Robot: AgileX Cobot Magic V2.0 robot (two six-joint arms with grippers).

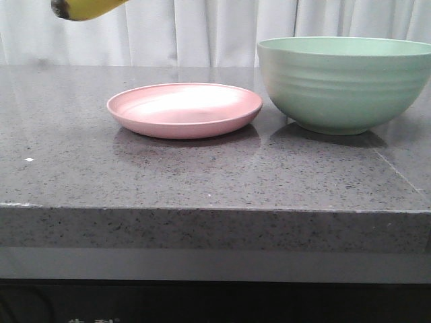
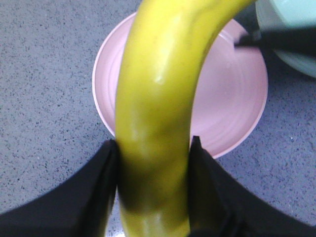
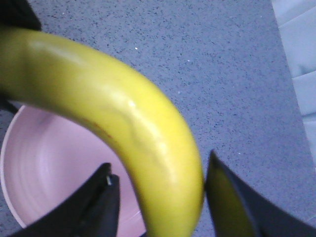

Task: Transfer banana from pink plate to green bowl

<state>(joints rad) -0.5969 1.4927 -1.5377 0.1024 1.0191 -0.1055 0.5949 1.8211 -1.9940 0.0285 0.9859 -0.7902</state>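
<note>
Gripping the banana (image 2: 153, 148) above the pink plate (image 2: 237, 118), both end effectors escape the front camera.

Bright yellow banana (image 2: 155, 128) with a dark brown tip, matte pale pink plate (image 1: 185, 110), ridged mint-green bowl (image 1: 345, 84), grey black-speckled tabletop (image 1: 202, 171), white curtain (image 1: 202, 30), black gripper fingers (image 2: 96, 192).

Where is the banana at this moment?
The banana is in the air at the front view's top left, above and left of the pink plate, between both grippers' fingers.

Speckled grey stone counter (image 1: 202, 178) — apparently granite; carries pink plate (image 1: 184, 110), green bowl (image 1: 345, 83).
</note>
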